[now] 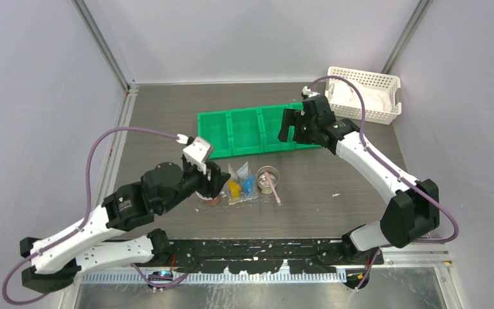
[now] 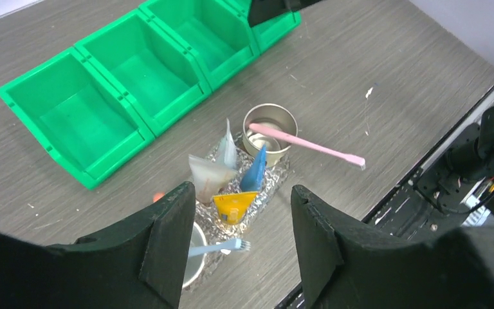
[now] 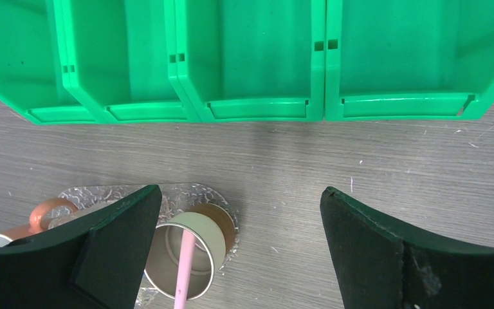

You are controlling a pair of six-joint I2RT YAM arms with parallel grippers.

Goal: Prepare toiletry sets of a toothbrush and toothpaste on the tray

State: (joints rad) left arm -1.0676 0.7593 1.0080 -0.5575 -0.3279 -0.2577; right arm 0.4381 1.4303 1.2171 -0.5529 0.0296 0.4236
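Watching from beside the table, I am seeing the job sitting well along. A cup is standing at each end of the crinkly tray (image 2: 275, 179). The pink toothbrush (image 2: 315, 146) is leaning out of the far cup (image 2: 288, 118), and the pale blue toothbrush (image 2: 222, 246) is poking from the near cup (image 2: 196, 252). Between them a pale tube (image 2: 207, 175), a blue tube (image 2: 255, 172) and a yellow tube (image 2: 233, 205) of toothpaste are resting on the tray, crowding together. To my eye, pairing each tube with a brush is what is remaining.

The left gripper (image 2: 241, 196) is hovering above the tubes, jaws parted and holding nothing. The right gripper (image 3: 239, 193) is hanging spread wide, carrying nothing, by the green bin (image 3: 251, 58). Any print on the tubes is showing too small for reading.
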